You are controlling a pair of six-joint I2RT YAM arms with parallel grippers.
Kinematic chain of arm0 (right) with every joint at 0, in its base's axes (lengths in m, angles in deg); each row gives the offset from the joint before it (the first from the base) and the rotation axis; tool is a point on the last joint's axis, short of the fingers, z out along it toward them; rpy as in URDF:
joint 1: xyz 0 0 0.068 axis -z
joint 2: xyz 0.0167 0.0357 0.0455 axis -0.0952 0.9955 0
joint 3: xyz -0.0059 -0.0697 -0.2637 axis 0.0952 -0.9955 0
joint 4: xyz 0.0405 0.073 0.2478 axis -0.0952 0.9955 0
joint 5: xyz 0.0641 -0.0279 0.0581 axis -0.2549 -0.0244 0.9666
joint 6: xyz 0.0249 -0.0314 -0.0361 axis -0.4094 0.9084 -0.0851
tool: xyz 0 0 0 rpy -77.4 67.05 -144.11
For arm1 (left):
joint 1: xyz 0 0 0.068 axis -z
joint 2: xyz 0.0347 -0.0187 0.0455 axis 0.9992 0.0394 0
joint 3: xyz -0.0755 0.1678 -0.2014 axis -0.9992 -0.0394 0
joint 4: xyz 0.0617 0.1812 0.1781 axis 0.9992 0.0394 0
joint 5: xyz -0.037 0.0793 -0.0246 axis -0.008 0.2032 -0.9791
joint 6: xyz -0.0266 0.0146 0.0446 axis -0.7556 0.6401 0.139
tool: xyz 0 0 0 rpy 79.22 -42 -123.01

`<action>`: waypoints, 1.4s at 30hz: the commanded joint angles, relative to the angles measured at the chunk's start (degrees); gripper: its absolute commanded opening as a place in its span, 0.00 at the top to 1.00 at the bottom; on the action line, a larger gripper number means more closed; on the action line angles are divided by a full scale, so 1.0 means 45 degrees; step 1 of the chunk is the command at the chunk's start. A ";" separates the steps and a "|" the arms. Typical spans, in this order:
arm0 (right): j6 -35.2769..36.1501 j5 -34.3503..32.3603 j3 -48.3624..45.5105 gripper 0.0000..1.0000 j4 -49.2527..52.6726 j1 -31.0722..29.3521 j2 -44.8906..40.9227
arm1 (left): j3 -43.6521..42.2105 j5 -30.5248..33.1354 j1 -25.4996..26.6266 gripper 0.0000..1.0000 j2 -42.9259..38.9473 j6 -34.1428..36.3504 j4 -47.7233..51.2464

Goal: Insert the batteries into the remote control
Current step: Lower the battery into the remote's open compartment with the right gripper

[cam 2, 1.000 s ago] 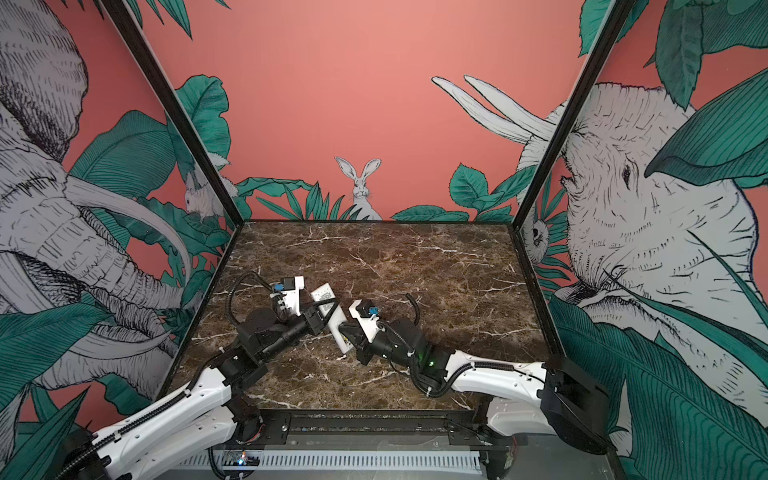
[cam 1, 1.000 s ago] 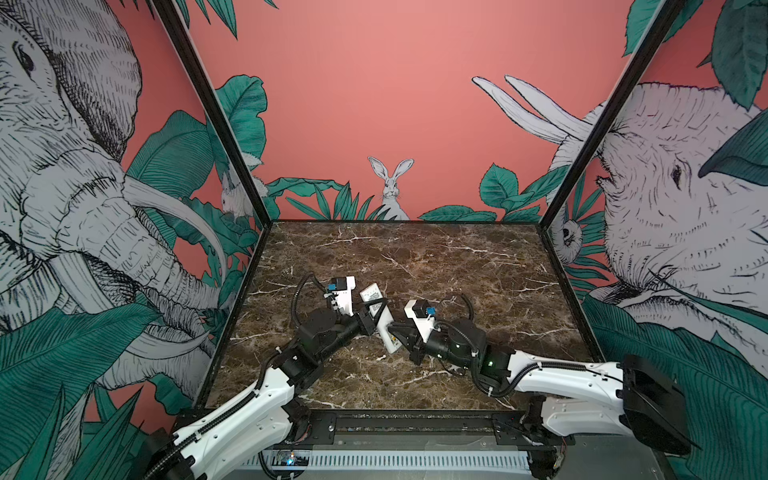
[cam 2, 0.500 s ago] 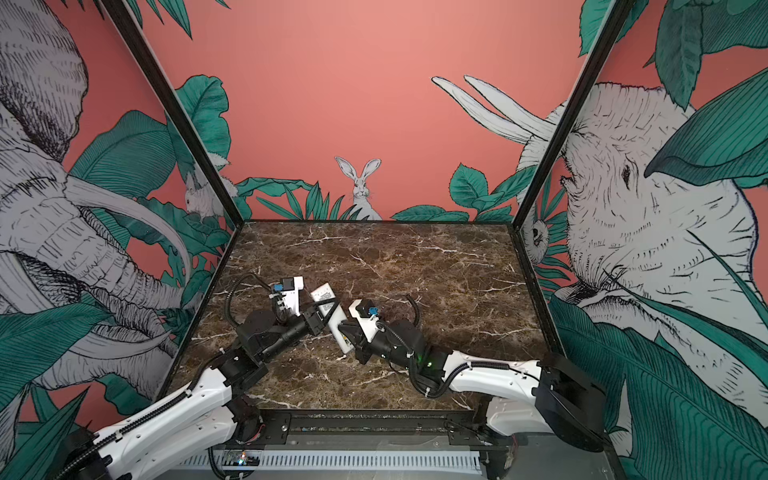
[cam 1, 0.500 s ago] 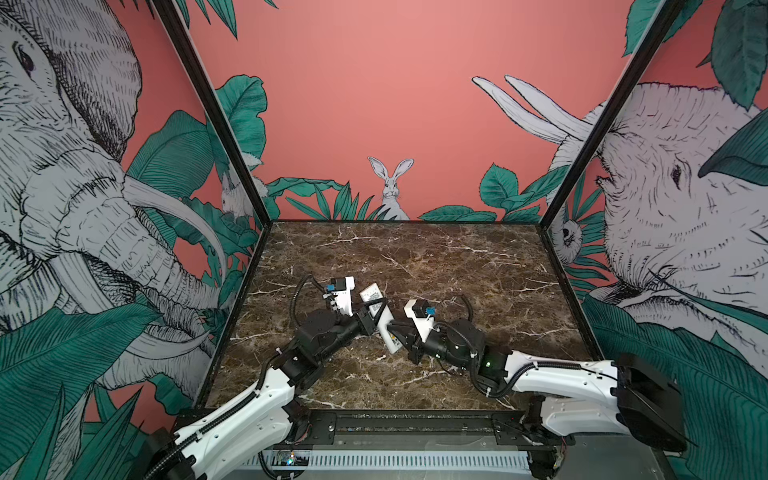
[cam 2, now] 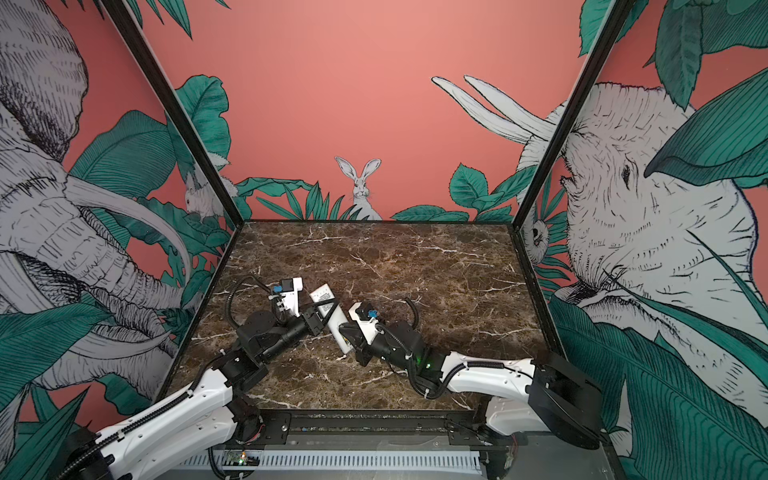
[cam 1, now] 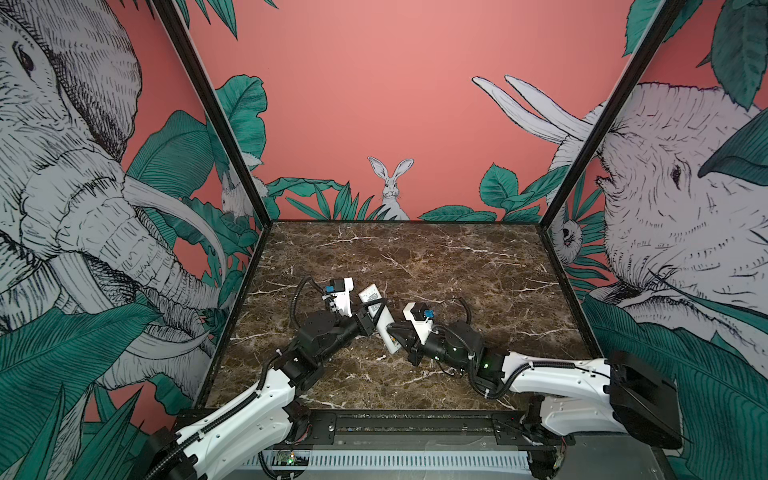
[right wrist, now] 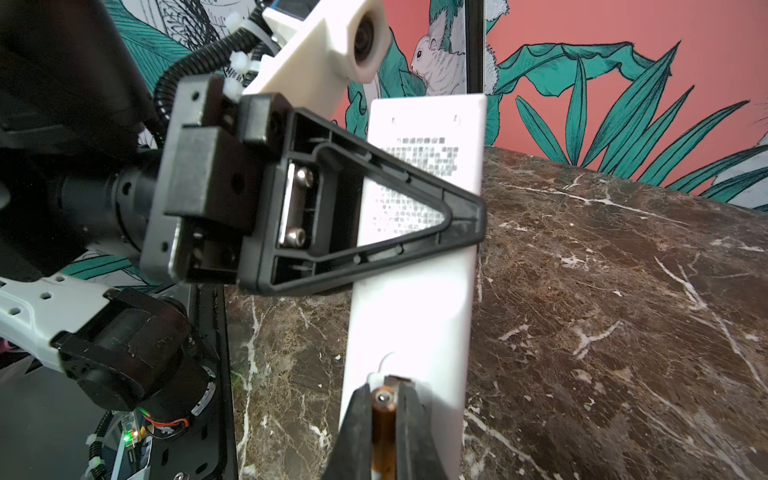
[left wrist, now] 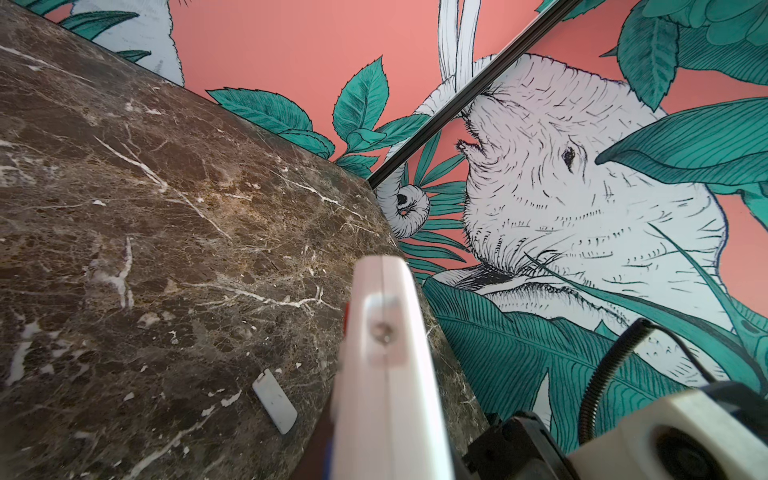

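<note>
Left gripper (cam 1: 380,305) is clamped on the remote control (cam 1: 384,322) about mid-length. Its jaws are closed on the flat faces, and one black finger (right wrist: 374,216) crosses the printed label on the back. In both top views we see the remote slanted near the middle of the marble table (cam 1: 415,257), between the two arms. Its far end points toward the back wall and its near end points at the right gripper (cam 1: 398,338). We can't tell whether the near end touches the table.

Right gripper's jaws are narrow, pinching one orange battery (right wrist: 382,432). The battery's metal end sits right at a rounded recess in the remote's back, at the near end. We can't tell whether the tip is inside the recess or just against it.

From the left wrist view we see the remote edge-on. A small pale cover (left wrist: 274,401) lies flat on the table just beside it. The cover touches neither the remote nor either gripper.
</note>
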 commanded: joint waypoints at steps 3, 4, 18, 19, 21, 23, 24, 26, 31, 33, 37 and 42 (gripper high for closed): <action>0.0181 -0.0113 -0.0083 0.92 -0.0810 -0.0113 0.0017 | -0.0180 0.0325 -0.0069 1.00 -0.0509 -0.0350 -0.0846; 0.0181 -0.0099 -0.0082 0.92 -0.0815 -0.0103 0.0025 | -0.0207 0.0370 -0.0071 1.00 -0.0530 -0.0371 -0.0876; 0.0077 -0.0160 -0.0137 0.73 -0.0932 -0.0103 0.0162 | -0.0315 0.0401 -0.0071 1.00 -0.0581 -0.0488 -0.1100; 0.0065 -0.0164 -0.0142 0.72 -0.0931 -0.0104 0.0128 | -0.0335 0.0416 -0.0071 1.00 -0.0589 -0.0488 -0.1124; 0.0063 -0.0167 -0.0159 0.71 -0.0917 -0.0111 0.0112 | -0.0348 0.0401 -0.0071 1.00 -0.0570 -0.0480 -0.1122; 0.0072 -0.0182 -0.0189 0.70 -0.0901 -0.0111 0.0075 | -0.0336 0.0417 -0.0071 1.00 -0.0561 -0.0484 -0.1136; 0.0086 -0.0202 -0.0181 0.69 -0.0889 -0.0112 0.0042 | -0.0341 0.0400 -0.0071 1.00 -0.0561 -0.0484 -0.1144; 0.0106 -0.0220 -0.0159 0.68 -0.0821 -0.0132 -0.0004 | -0.0320 0.0392 -0.0071 1.00 -0.0563 -0.0489 -0.1133; 0.0160 -0.0294 -0.0146 0.65 -0.0684 -0.0122 -0.0145 | -0.0305 0.0337 -0.0071 1.00 -0.0529 -0.0475 -0.1108; 0.0218 -0.0273 -0.0122 0.64 -0.0592 -0.0122 -0.0222 | -0.0300 0.0322 -0.0071 1.00 -0.0548 -0.0441 -0.1075; 0.0352 -0.0201 -0.0122 0.61 -0.0524 -0.0143 -0.0358 | -0.0275 0.0236 -0.0071 1.00 -0.0519 -0.0389 -0.0949; 0.0422 -0.0132 -0.0088 0.56 -0.0411 -0.0142 -0.0515 | -0.0256 0.0214 -0.0071 1.00 -0.0492 -0.0397 -0.0917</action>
